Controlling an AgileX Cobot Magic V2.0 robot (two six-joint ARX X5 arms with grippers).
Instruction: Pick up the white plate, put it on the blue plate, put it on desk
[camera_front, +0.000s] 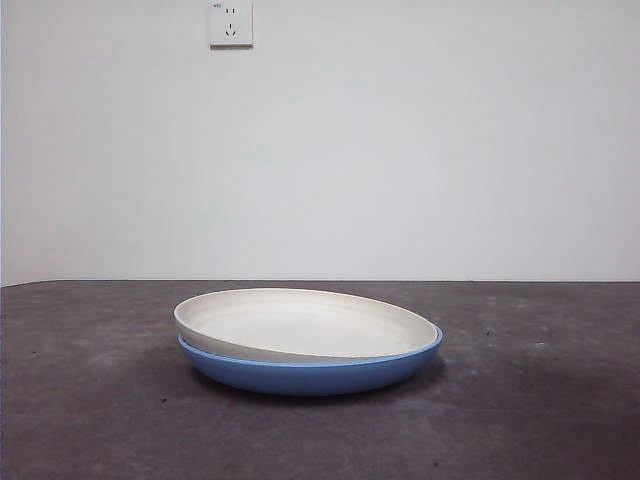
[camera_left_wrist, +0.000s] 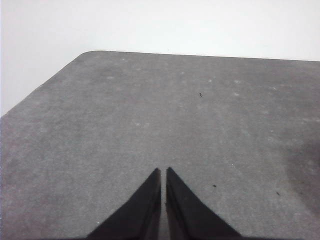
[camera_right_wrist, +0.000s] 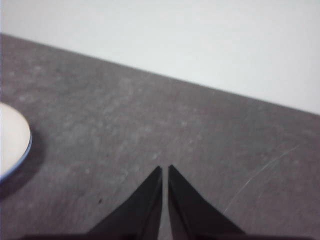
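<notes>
Already nested: white plate (camera_front: 300, 322) tilted inside blue plate (camera_front: 320, 370), mid-surface (camera_front: 90, 420). Left end effector (camera_left_wrist: 163, 172) and right end effector (camera_right_wrist: 165, 170) both pressed together, well apart from stack. Risk — off-centre rim grip dragging or tipping both plates.

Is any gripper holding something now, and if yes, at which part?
Nothing is held. The left gripper and right gripper are shut on nothing above the desk; the white plate rests on the blue plate.

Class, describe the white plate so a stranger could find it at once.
On the dark grey desk, below the wall socket, two plates are stacked. The white plate is the upper one, matte cream, sitting slightly tilted in the glossy blue plate.
</notes>
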